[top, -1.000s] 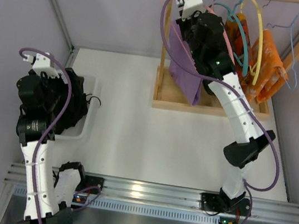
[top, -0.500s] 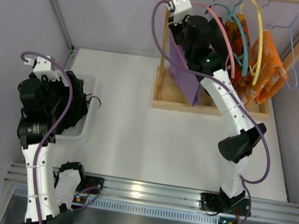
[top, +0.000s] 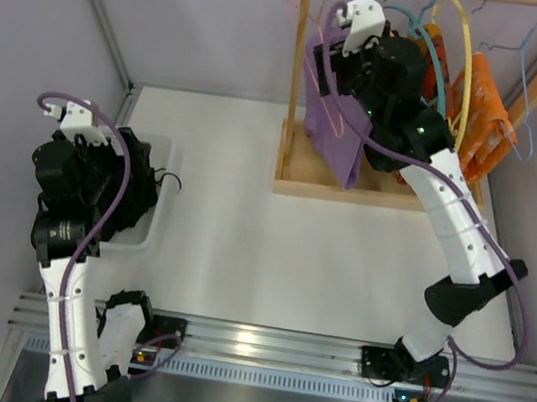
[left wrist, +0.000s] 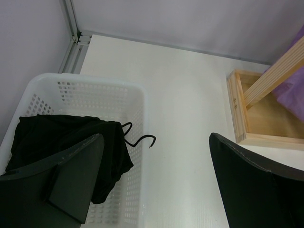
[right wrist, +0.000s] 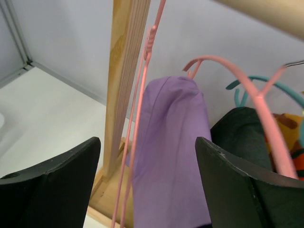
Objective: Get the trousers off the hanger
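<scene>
At far left, the left gripper (left wrist: pixel 156 171) hangs over the white basket (left wrist: pixel 138 97), its jaws spread wide and holding nothing. A black garment (left wrist: pixel 61 137) lies heaped in the basket, with a dark hanger hook (left wrist: pixel 141 139) poking over the rim. That arm appears to have no part in the step at hand.

The work is at the wooden rack (top: pixel 291 113) at the back of the table. There the purple trousers (top: pixel 330 142) hang folded over a pink hanger (right wrist: pixel 240 71) on the rail, just beside the rack's left post. The right gripper (right wrist: pixel 147 147) is raised to the garment, jaws fully apart. The purple cloth and the hanger's thin pink wire sit in the gap between the two dark fingers (right wrist: pixel 223 175). Nothing is clamped, and whether either pad brushes the fabric cannot be told.

This looks like the approach to another grasp, with the trousers not yet off the hanger. The next move likely calls for closing on the cloth alone, clear of the wire, then drawing it off the bar without dragging the hanger along.

Further right, a teal hanger (top: pixel 436 64), a yellow hanger (top: pixel 465 74) and orange garments (top: pixel 483 117) crowd the same rail. They leave the arm little room on that side.
</scene>
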`<action>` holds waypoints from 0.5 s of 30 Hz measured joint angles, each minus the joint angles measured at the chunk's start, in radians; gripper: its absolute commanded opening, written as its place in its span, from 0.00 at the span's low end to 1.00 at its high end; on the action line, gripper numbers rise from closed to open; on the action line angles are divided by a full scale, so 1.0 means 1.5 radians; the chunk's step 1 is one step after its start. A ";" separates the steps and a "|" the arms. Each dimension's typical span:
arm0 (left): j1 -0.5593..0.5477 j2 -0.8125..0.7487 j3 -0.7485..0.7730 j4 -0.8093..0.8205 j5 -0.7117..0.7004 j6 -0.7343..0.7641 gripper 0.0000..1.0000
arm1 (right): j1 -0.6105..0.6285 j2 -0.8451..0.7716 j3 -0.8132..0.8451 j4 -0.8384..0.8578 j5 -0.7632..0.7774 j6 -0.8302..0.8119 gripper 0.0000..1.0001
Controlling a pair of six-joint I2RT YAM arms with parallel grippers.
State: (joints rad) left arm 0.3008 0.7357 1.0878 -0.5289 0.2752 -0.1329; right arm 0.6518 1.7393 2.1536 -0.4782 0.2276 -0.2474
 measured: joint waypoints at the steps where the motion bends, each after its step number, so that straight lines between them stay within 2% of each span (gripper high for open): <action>1: 0.000 0.000 0.000 0.000 0.001 0.000 0.99 | 0.000 -0.016 -0.005 -0.004 -0.007 0.005 0.86; 6: 0.000 0.000 0.003 -0.002 -0.002 0.003 0.99 | 0.000 -0.120 -0.042 -0.019 -0.052 0.032 0.99; 15: 0.000 0.002 0.016 -0.002 -0.002 0.005 0.99 | -0.001 -0.241 -0.057 -0.074 -0.093 0.039 0.99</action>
State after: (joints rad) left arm 0.3008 0.7383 1.1114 -0.5316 0.2722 -0.1261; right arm 0.6506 1.3777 2.0678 -0.5896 0.0875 -0.1894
